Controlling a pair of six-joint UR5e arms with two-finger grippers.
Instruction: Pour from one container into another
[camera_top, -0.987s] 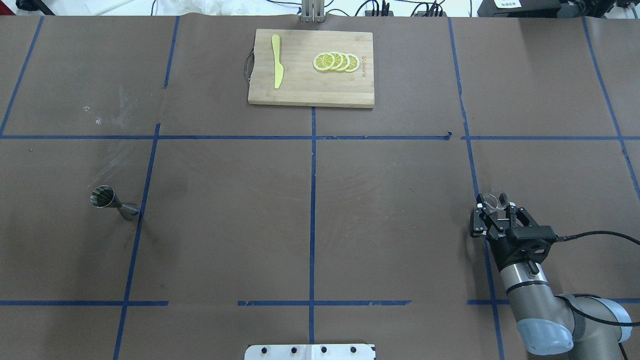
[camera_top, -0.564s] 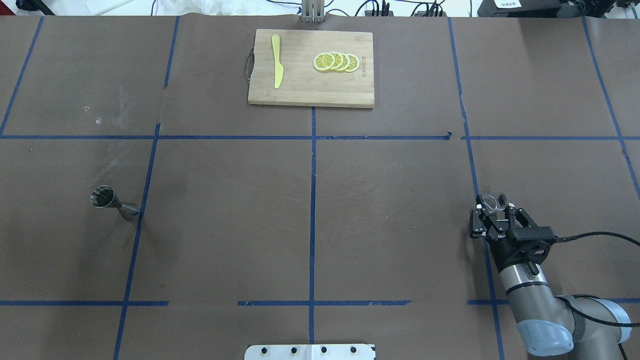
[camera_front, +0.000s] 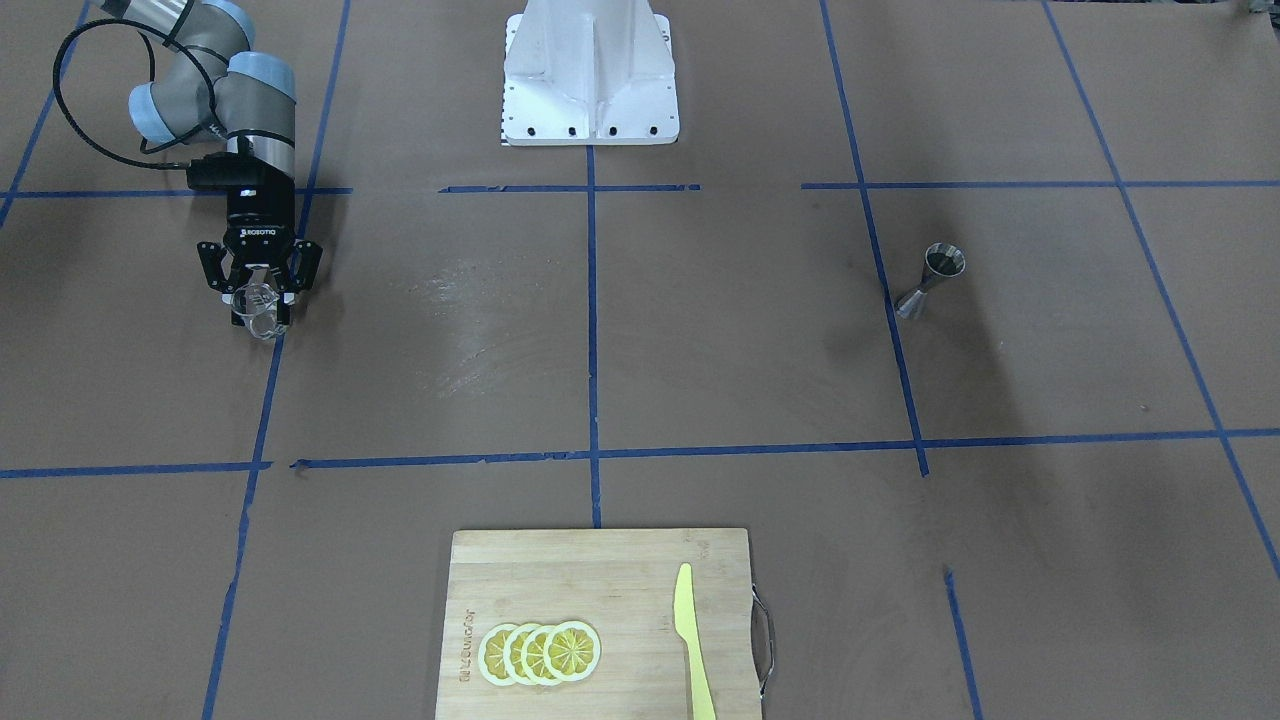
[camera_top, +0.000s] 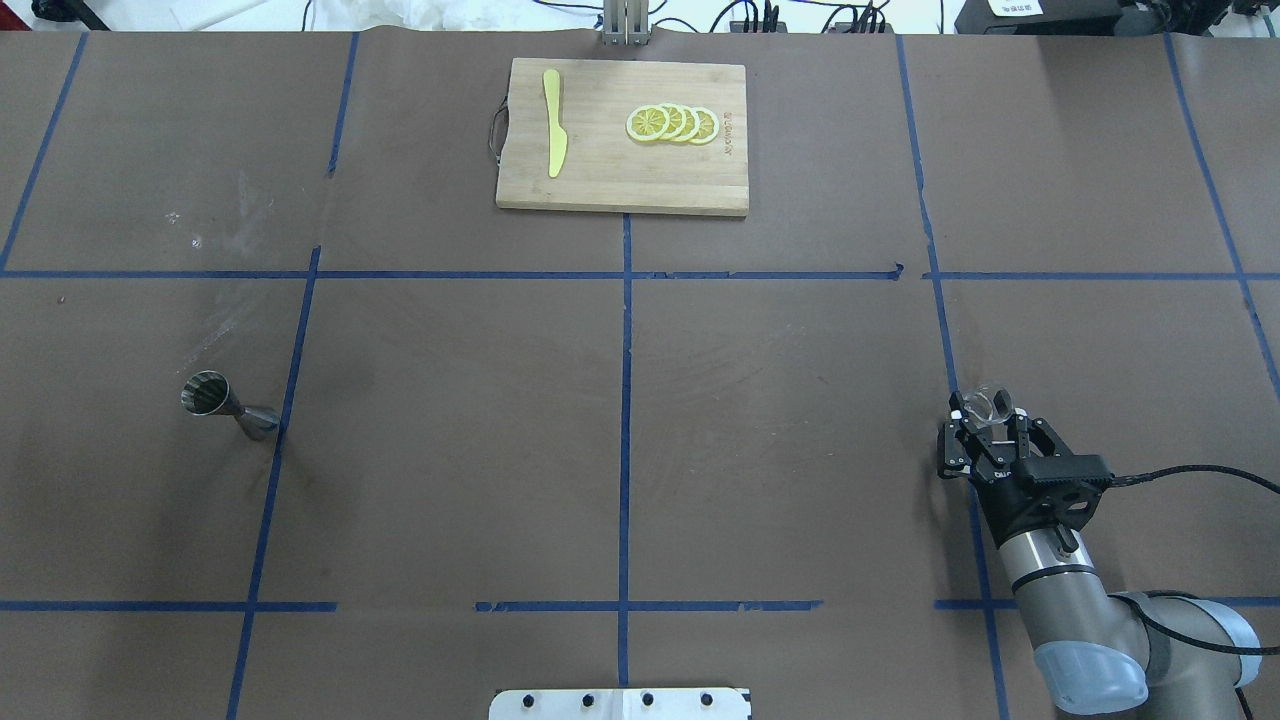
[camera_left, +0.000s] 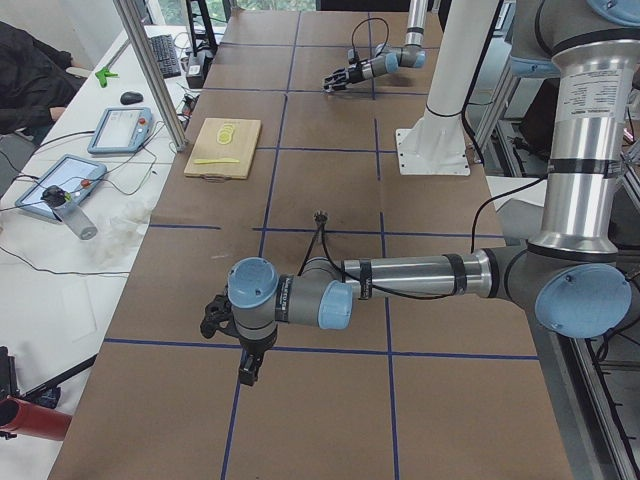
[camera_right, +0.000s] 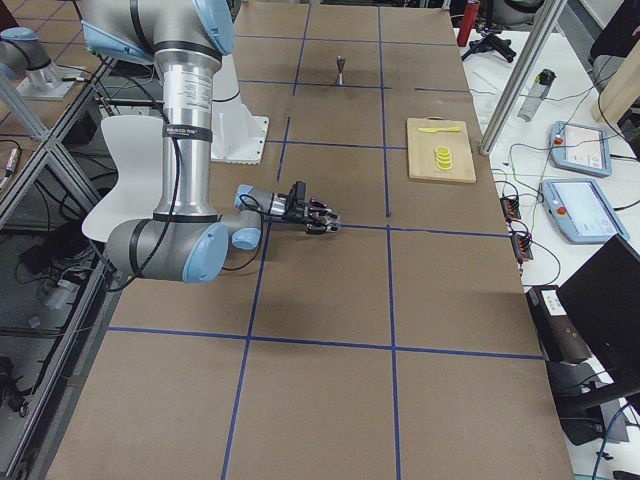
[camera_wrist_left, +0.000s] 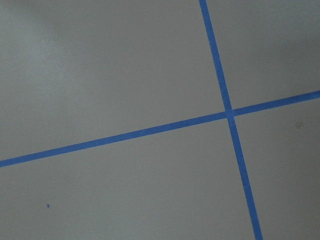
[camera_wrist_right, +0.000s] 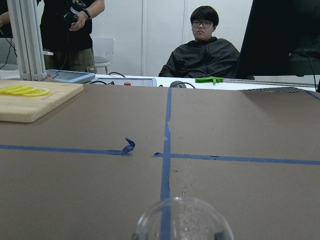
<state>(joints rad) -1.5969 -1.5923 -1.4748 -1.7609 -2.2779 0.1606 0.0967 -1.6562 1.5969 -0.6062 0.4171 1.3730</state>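
You get even, bright overhead light. Shadows are soft: a faint one trails the jigger (camera_front: 930, 281). A pale sheen shows on the table (camera_front: 480, 330) in the front view. In the right wrist view the glass (camera_wrist_right: 183, 220) is blurred.

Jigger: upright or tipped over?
Upright. The jigger stands on one cone's rim with the other cone's open mouth up, alone, clear of both arms.
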